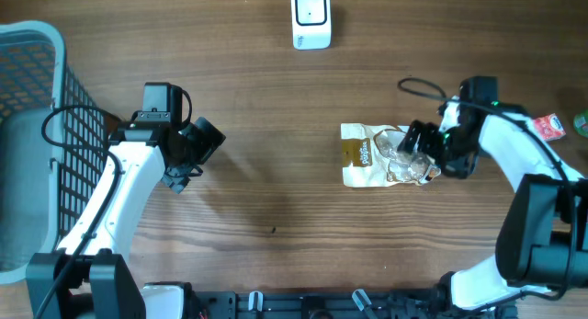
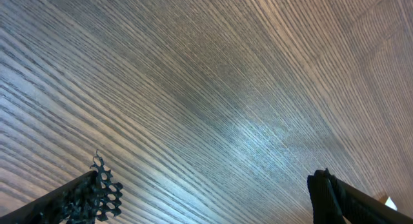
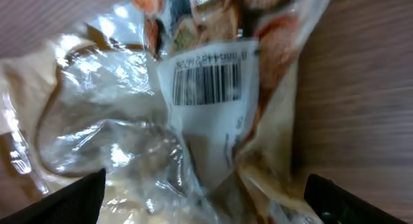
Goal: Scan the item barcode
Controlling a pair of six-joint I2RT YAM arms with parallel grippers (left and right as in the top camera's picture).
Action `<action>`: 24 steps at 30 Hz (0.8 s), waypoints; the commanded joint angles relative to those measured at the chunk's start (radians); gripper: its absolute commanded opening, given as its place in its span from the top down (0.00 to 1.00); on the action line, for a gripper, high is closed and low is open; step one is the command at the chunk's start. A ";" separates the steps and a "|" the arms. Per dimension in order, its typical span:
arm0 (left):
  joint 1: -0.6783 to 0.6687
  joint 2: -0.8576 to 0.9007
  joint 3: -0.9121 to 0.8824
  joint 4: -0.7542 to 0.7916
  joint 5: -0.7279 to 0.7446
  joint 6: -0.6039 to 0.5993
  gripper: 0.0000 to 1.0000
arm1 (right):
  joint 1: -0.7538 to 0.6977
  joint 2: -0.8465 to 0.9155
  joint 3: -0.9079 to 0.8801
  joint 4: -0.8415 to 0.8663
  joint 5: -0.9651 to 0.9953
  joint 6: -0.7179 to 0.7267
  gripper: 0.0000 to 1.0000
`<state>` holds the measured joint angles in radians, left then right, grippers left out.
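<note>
- Snack bag point(image 1: 377, 155) lies on the counter point(image 1: 276, 199), centre-right, barcode point(image 3: 206, 82) facing up.
- My right gripper point(image 1: 421, 152) hangs wide over its right end, holding nothing.
- I should pinch clear of the barcode, then face it to the scanner point(image 1: 310, 18).
- Left gripper point(image 1: 197, 144): wide, empty.

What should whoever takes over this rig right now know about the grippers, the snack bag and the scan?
Left gripper: open, empty, over the bare wooden table.
Right gripper: open, poised over the crinkly clear-and-tan plastic snack bag, not gripping it.
Bag: lies on the table with its white barcode label facing up, well short of the white box-shaped scanner at the far edge.
Done: no scan is evident.
Left: probably grasp the bag and present the barcode to the scanner.
</note>
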<state>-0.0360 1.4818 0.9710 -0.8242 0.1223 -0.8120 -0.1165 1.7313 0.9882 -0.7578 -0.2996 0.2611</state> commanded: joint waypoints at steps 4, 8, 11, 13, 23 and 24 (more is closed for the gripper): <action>0.008 -0.005 0.009 -0.002 0.008 0.020 0.00 | 0.007 0.000 -0.117 0.118 -0.039 0.061 0.94; 0.007 -0.005 0.009 -0.003 0.008 0.021 0.00 | 0.007 -0.033 0.000 0.007 -0.037 0.052 0.95; 0.007 -0.005 0.009 -0.003 0.027 0.023 0.00 | 0.013 -0.159 0.132 -0.106 0.029 0.039 0.96; 0.007 -0.005 0.009 -0.002 0.027 0.023 0.00 | 0.059 -0.280 0.191 -0.169 0.253 0.095 0.95; 0.007 -0.005 0.009 0.005 0.082 0.024 0.00 | 0.518 -0.329 0.197 -0.415 1.152 0.656 0.95; 0.007 -0.005 0.009 0.005 0.100 0.024 0.00 | 0.535 -0.289 0.197 -0.426 1.157 0.656 0.95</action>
<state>-0.0360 1.4818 0.9710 -0.8188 0.1608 -0.8047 0.3798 1.3560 1.1793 -1.1728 0.7582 0.8459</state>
